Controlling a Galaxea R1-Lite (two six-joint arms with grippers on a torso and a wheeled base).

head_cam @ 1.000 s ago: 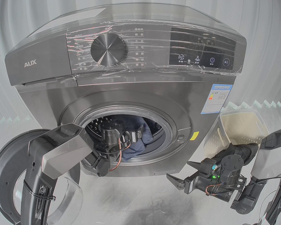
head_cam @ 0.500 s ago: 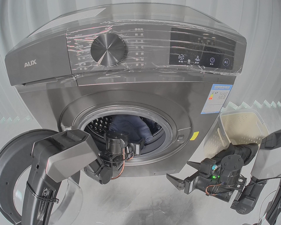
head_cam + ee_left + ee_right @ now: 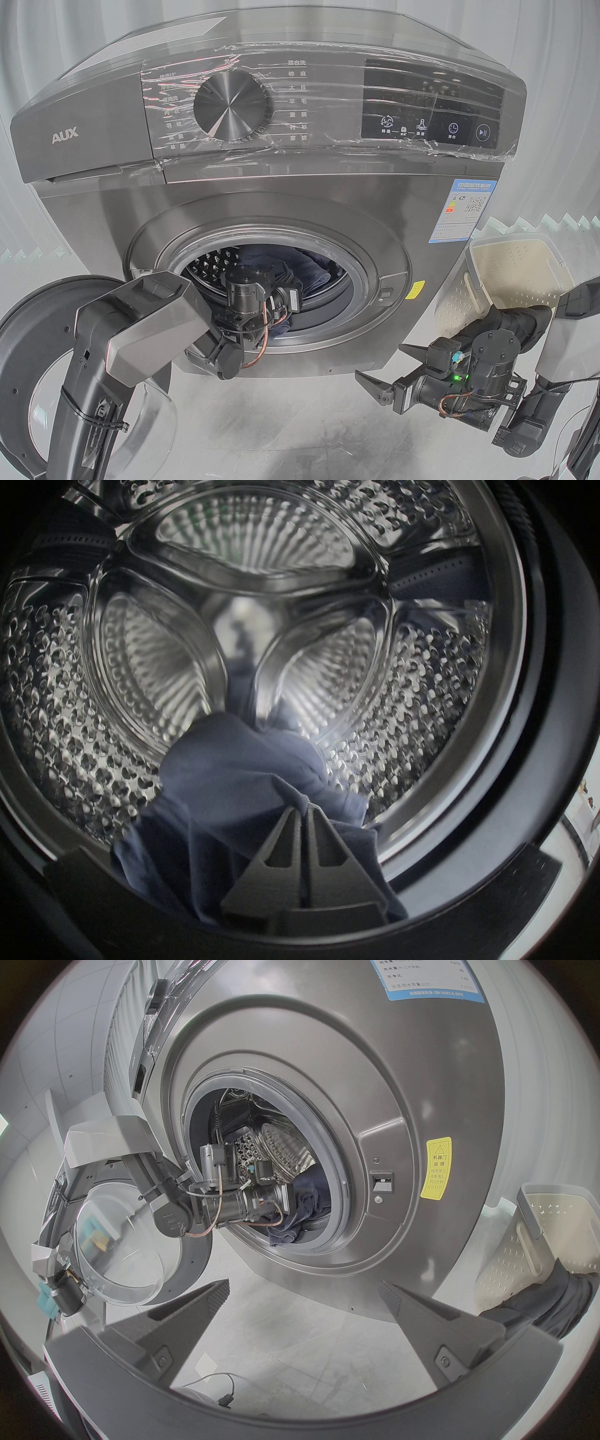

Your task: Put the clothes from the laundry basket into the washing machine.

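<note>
The grey washing machine [image 3: 400, 212] stands with its round opening uncovered. A dark blue garment [image 3: 231, 761] lies bunched in the bottom front of the steel drum [image 3: 250, 536]; the head view shows this garment [image 3: 309, 265] inside the opening. My left gripper [image 3: 301, 808] reaches into the opening, fingers together, pinching a fold of the garment at their tips. My right gripper [image 3: 382, 365] hangs open and holds nothing, low over the floor in front of the machine's right side. The cream laundry basket [image 3: 519, 269] stands right of the machine.
The machine's glass door [image 3: 25, 350] is swung open to the left, beside my left arm. Pale tiled floor [image 3: 300, 1335] lies free before the machine. White curtains hang behind and to both sides.
The left gripper stayed in the opening, ending slightly lower. The blue garment still lies inside the drum. The right arm stayed still.
</note>
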